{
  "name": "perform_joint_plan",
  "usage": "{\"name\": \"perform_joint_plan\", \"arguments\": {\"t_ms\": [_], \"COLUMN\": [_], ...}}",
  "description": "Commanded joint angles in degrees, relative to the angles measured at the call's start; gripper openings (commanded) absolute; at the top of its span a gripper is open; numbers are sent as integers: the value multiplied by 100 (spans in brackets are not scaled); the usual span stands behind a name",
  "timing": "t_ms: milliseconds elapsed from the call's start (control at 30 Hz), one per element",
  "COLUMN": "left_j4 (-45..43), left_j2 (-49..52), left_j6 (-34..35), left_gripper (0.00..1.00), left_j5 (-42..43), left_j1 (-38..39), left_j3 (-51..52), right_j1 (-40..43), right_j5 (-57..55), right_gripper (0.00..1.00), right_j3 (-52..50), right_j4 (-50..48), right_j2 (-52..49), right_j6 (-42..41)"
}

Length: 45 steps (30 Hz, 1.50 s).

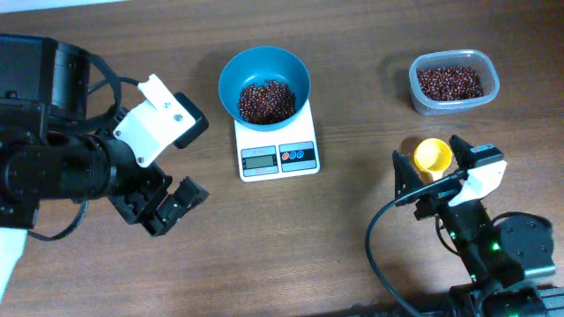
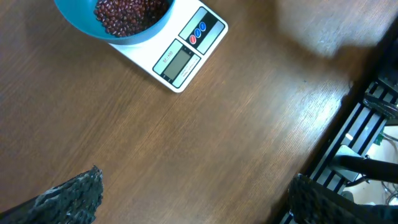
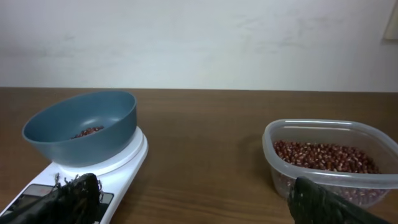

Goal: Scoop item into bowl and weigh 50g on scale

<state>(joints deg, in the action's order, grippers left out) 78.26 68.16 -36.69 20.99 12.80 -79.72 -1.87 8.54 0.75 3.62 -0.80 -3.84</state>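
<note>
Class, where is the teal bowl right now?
In the overhead view, upper centre, the teal bowl sits on the white scale, left of the clear tub.

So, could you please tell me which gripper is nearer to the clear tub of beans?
Right. The right gripper sits close to the clear tub, just below it in the overhead view. The left gripper is far off, on the other side of the scale.
</note>
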Motion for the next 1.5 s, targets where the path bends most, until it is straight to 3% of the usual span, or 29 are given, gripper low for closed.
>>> {"name": "perform_joint_plan", "arguments": {"t_ms": [0, 633, 767, 867, 967, 1033, 1133, 1467], "left_j4": [-9, 7, 444, 629, 240, 212, 208, -981], "left_j2": [-13, -13, -118, -1064, -2538, -3082, -3630, -5405], "left_j6": [-111, -109, 505, 796, 2868, 3499, 3497, 3499], "left_gripper": [99, 99, 99, 99, 99, 99, 99, 99], "left_j5": [24, 24, 221, -313, -898, -1333, -1910, -2404], "left_j1": [22, 22, 22, 17, 17, 17, 17, 17], "left_j3": [-13, -13, -13, -13, -13, -13, 157, 1729], "right_j1": [-236, -258, -258, -258, -258, -258, -258, -258], "right_j5": [-317, -304, -304, -304, -304, -304, -304, -304], "right_gripper": [99, 99, 99, 99, 99, 99, 99, 99], "right_j3": [-44, -44, -44, -44, -44, -44, -44, -44], "right_j4": [46, 44, 44, 44, 44, 44, 44, 44], "right_j2": [61, 59, 59, 59, 59, 59, 59, 59], "right_j6": [44, 44, 44, 44, 44, 44, 44, 44]}}
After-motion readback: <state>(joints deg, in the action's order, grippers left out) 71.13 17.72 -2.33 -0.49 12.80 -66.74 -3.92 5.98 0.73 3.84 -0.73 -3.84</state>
